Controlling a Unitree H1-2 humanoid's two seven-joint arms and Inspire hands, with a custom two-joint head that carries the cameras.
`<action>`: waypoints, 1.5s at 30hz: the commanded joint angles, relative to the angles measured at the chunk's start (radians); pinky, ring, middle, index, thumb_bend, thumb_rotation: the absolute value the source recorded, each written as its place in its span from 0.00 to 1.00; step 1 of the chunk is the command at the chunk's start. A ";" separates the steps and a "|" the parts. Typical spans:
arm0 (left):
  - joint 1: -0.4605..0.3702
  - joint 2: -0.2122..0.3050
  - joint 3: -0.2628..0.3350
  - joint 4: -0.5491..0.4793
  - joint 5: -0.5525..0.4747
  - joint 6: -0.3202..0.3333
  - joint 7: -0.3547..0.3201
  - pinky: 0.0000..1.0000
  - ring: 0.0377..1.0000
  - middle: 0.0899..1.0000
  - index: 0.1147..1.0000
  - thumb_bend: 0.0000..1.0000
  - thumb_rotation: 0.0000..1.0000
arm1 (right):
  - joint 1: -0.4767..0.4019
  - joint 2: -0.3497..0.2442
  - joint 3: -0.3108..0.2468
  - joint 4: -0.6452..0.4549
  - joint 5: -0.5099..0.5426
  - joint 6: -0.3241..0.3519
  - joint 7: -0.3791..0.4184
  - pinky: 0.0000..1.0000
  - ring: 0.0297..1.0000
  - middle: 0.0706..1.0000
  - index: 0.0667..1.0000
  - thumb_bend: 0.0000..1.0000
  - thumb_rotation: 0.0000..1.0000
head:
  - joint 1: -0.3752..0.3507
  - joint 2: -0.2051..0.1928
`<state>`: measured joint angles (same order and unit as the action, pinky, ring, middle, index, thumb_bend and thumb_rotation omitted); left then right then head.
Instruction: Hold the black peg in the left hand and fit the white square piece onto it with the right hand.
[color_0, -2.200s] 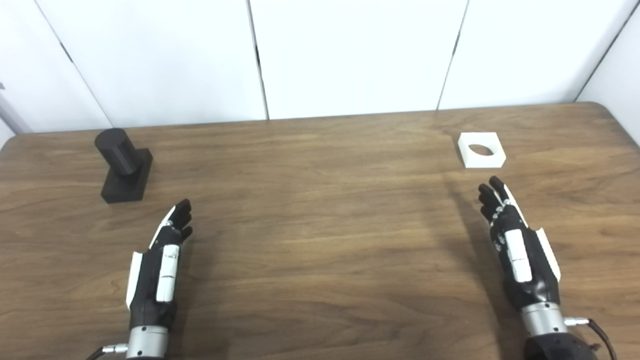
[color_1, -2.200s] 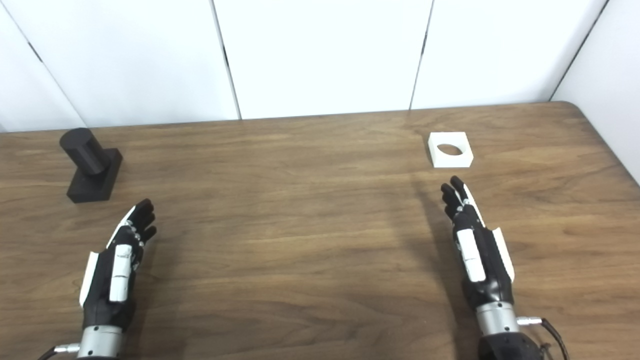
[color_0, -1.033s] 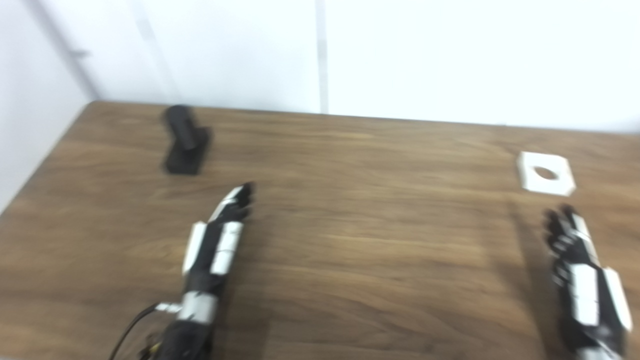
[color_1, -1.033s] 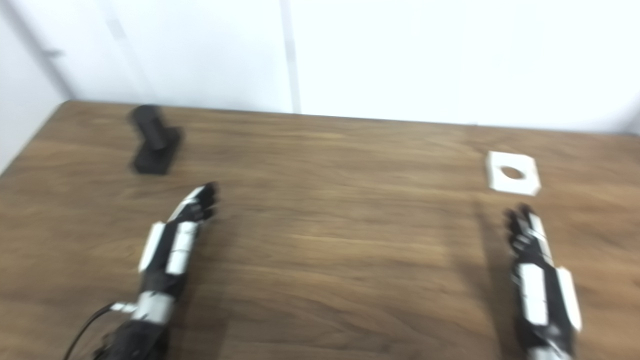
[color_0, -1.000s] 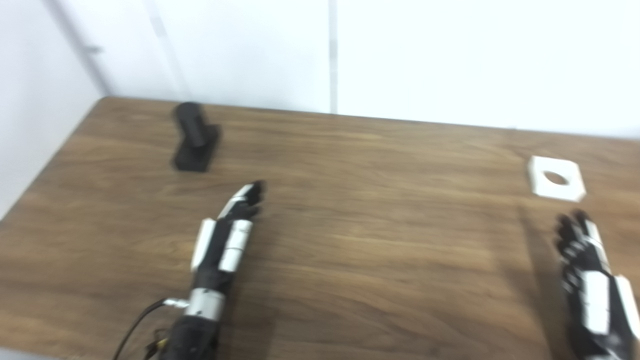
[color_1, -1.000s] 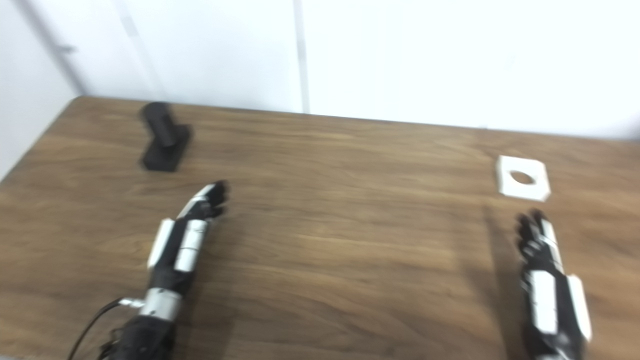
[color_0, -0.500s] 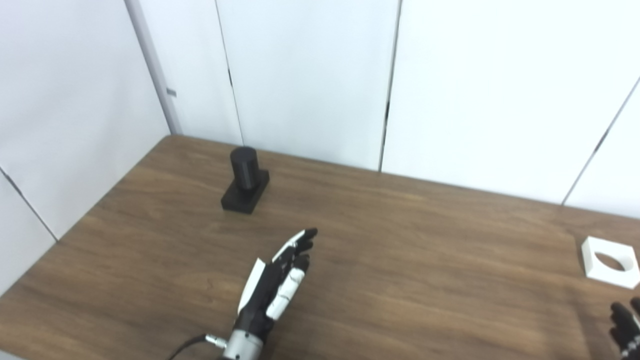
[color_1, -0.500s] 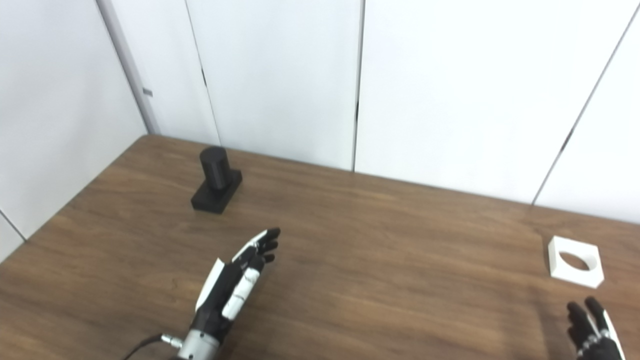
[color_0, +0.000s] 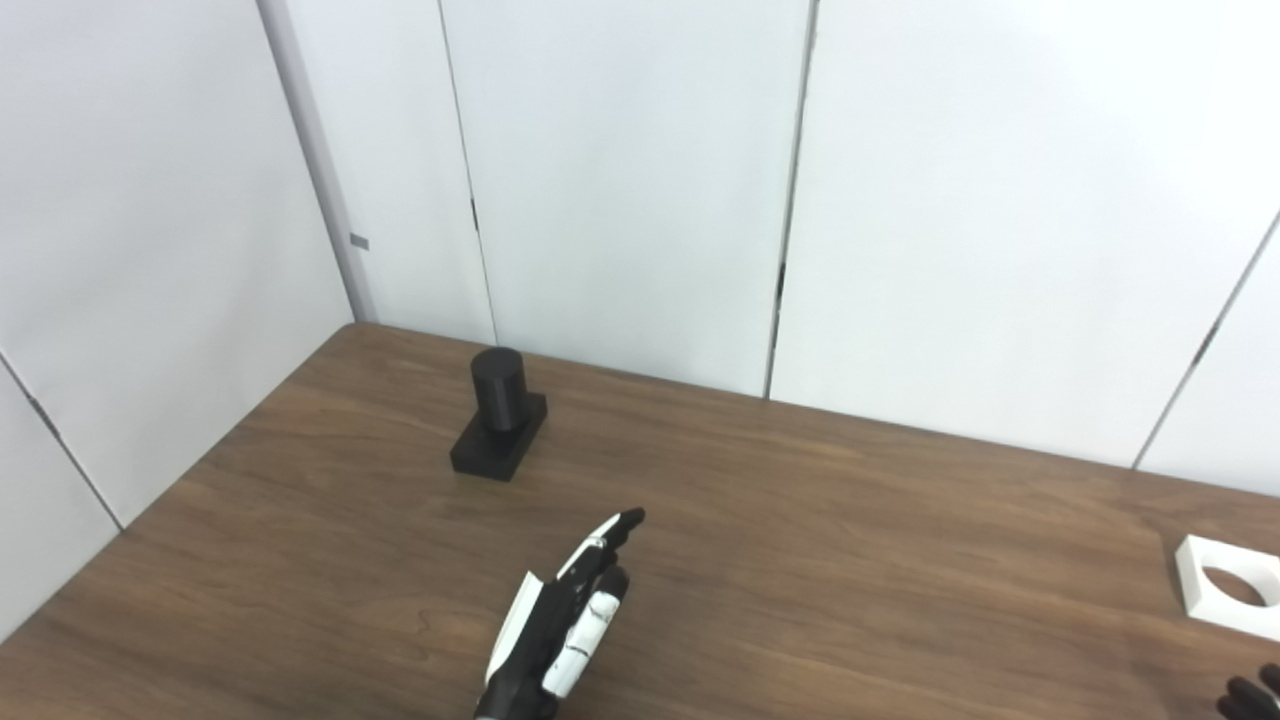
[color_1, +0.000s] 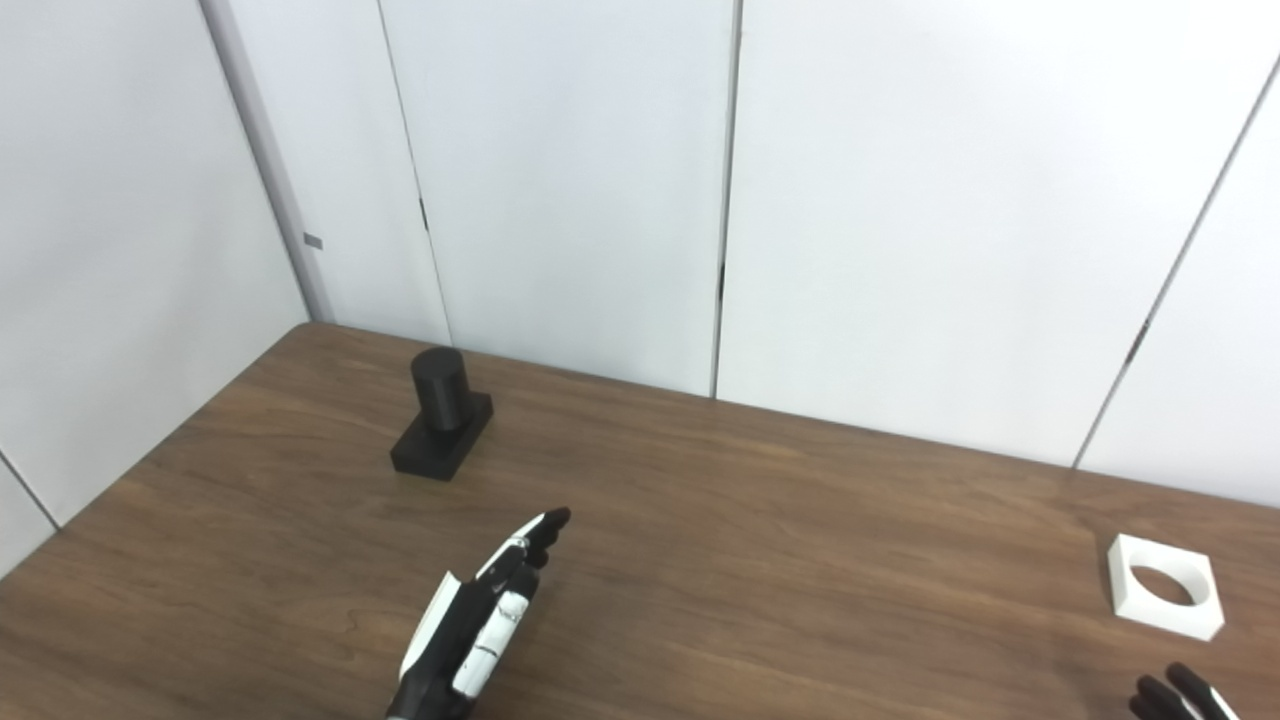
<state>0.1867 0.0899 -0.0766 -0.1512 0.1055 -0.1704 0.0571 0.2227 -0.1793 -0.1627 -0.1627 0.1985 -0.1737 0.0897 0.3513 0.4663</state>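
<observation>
The black peg (color_0: 499, 415) stands upright on the worktop (color_0: 850, 560) near its far left corner — a round post with its long axis vertical, rising from a flat rectangular base. The base's long side runs from near-left to far-right, and the post sits near its middle.

The left robot hand (color_0: 562, 625) hovers low over the worktop well short of the peg, empty, fingers stretched out nearly straight and close together, pointing up and to the right of the peg.

The white square piece (color_1: 1166, 586) lies flat near the right edge, round hole facing up, well apart from the peg.

Of the right robot hand (color_1: 1178, 697) only dark fingertips show at the bottom right corner, just short of the white piece — whether it is spread or curled cannot be told.
</observation>
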 joint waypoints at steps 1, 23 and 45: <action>0.050 -0.056 -0.018 0.034 -0.003 -0.026 0.007 0.95 0.97 0.95 0.90 0.59 0.98 | 0.008 0.003 -0.005 0.015 0.005 -0.027 0.004 0.78 0.83 0.81 0.83 0.67 0.86 | 0.000 0.006; -0.052 -0.015 0.102 -0.104 0.499 0.201 0.319 0.83 0.87 0.87 0.83 0.65 0.33 | 0.012 0.010 0.008 0.048 -0.020 -0.075 0.010 0.90 0.90 0.87 0.86 0.76 0.90 | -0.037 -0.011; -0.277 0.104 0.210 0.031 0.699 0.632 0.264 0.88 0.91 0.88 0.80 0.92 0.65 | 0.038 0.024 0.019 0.006 -0.017 -0.082 0.010 0.75 0.85 0.86 0.85 0.81 0.89 | -0.055 0.007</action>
<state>-0.0431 0.1699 0.1386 -0.1223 0.7772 0.4609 0.3074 0.2456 -0.1751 -0.1561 -0.1671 0.1710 -0.2386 0.0936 0.2961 0.4725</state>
